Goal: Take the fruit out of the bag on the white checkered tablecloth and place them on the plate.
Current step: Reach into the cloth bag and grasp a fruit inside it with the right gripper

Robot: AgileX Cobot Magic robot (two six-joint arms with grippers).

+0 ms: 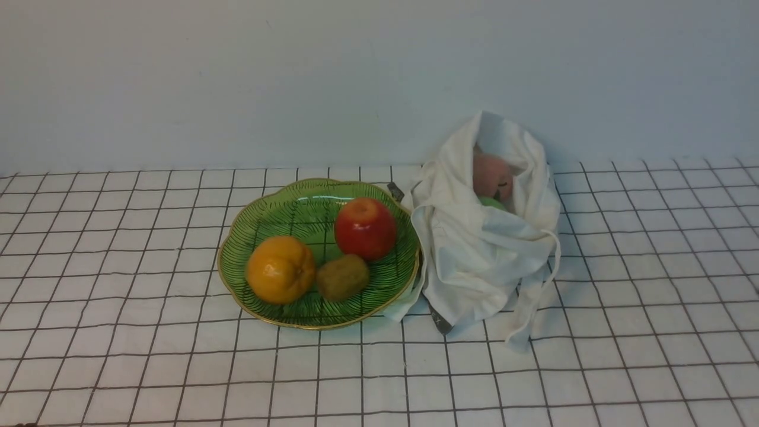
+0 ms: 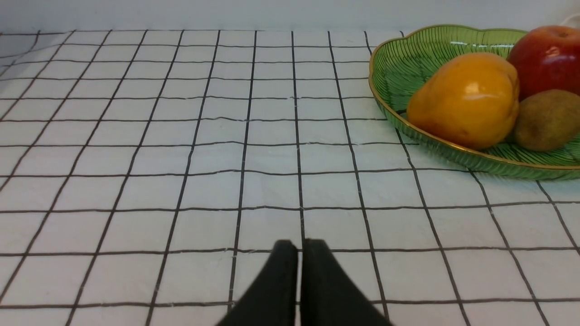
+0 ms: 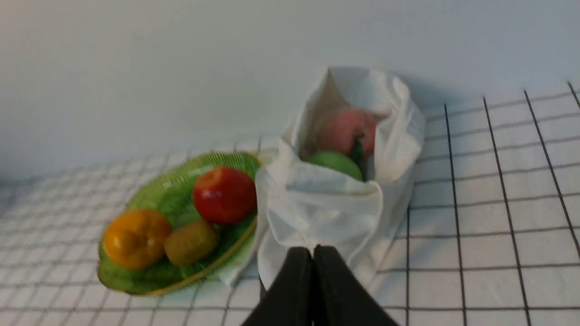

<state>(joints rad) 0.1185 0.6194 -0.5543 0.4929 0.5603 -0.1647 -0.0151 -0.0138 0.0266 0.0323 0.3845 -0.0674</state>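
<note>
Pressed together at the tips, the left gripper (image 2: 300, 246) and the right gripper (image 3: 316, 251) reach into their own wrist views, nearest the lenses and pinching nothing. A white checkered tablecloth (image 1: 178, 367) spreads beneath a soft off-white bag (image 1: 474, 255) and, beside it to the left, a green plate (image 1: 308, 207) with a gold rim. The bag's mouth gapes, its strap (image 1: 551, 267) trailing (a small grey tag (image 1: 440, 320) pokes out near its base), and inside sit a pale pink peach (image 1: 492, 176) and a green apple (image 3: 336, 163), partly hidden by fabric. On the plate rest an orange (image 1: 281, 270) bell pepper, a glossy red apple (image 1: 365, 229) and, smallest, a brown kiwi (image 1: 343, 277).
</note>
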